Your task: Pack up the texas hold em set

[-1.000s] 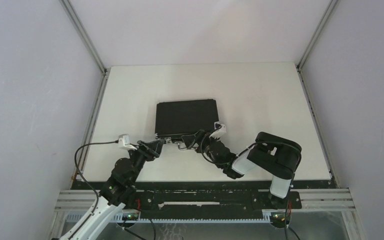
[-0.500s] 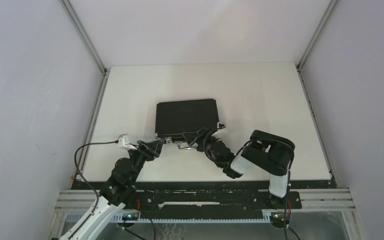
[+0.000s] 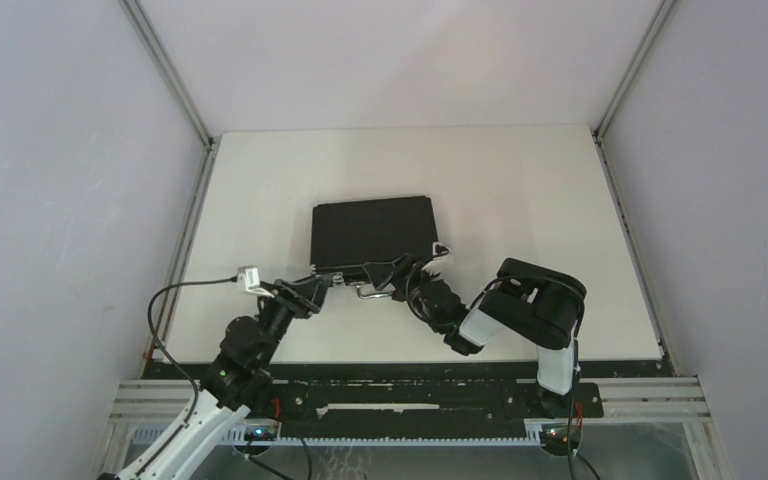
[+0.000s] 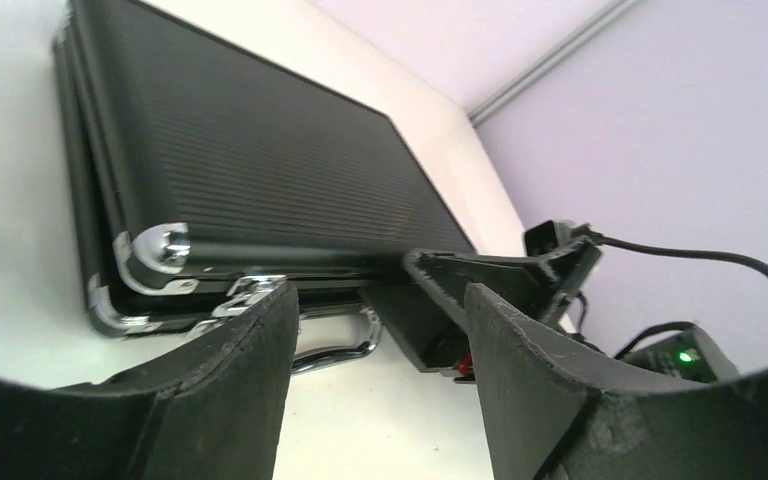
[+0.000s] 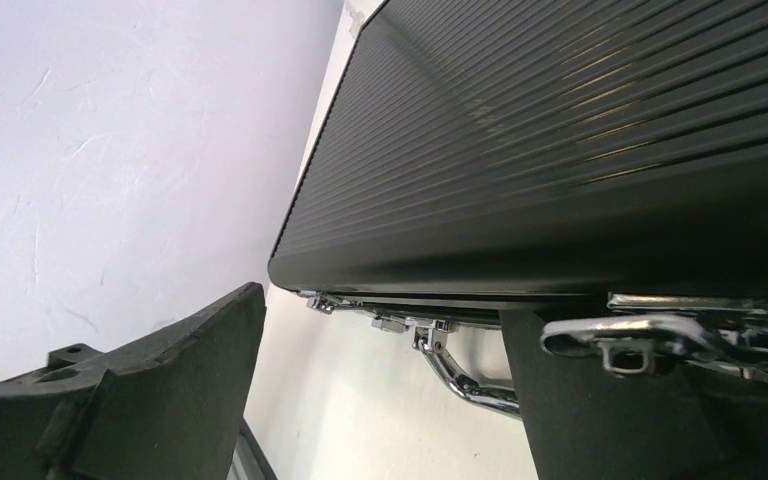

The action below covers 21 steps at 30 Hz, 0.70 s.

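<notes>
Briefcase (image 3: 372, 230) lies crosswise just ahead, latch edge toward me | left claw (image 3: 318, 289) apart at left corner | right claw (image 3: 392, 272) apart, nearer handle (image 3: 362, 292), I think

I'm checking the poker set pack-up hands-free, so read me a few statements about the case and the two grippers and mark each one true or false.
1. The briefcase lies flat with its lid down. True.
2. Poker chips are scattered on the table. False: no chips show on the table.
3. Both the left gripper and the right gripper are at the case's near edge, by the metal handle. True.
4. The left gripper is shut on the handle. False: it is open, and the handle shows beyond its fingers, ungripped.
5. The briefcase sits against the table's far edge. False: it lies about mid-table, towards the arms.
</notes>
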Each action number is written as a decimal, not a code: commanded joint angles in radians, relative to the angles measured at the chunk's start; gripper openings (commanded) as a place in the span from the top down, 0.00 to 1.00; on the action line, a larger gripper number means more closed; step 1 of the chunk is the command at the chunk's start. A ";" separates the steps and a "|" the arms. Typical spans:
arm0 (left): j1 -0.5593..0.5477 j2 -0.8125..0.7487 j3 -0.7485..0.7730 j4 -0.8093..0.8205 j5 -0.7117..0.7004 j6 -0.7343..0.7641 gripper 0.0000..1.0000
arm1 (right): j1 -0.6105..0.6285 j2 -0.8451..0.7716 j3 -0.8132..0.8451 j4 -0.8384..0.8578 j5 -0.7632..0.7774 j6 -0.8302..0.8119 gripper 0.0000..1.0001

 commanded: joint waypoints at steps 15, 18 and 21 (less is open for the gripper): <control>-0.023 0.151 -0.164 0.237 0.124 0.000 0.32 | 0.007 -0.063 0.057 0.044 0.054 -0.162 0.06; -0.035 0.140 -0.161 0.178 0.082 0.000 0.32 | 0.009 -0.078 0.057 0.036 0.060 -0.168 0.06; -0.038 0.142 -0.159 0.139 0.050 -0.001 0.33 | 0.011 -0.086 0.057 0.039 0.058 -0.169 0.06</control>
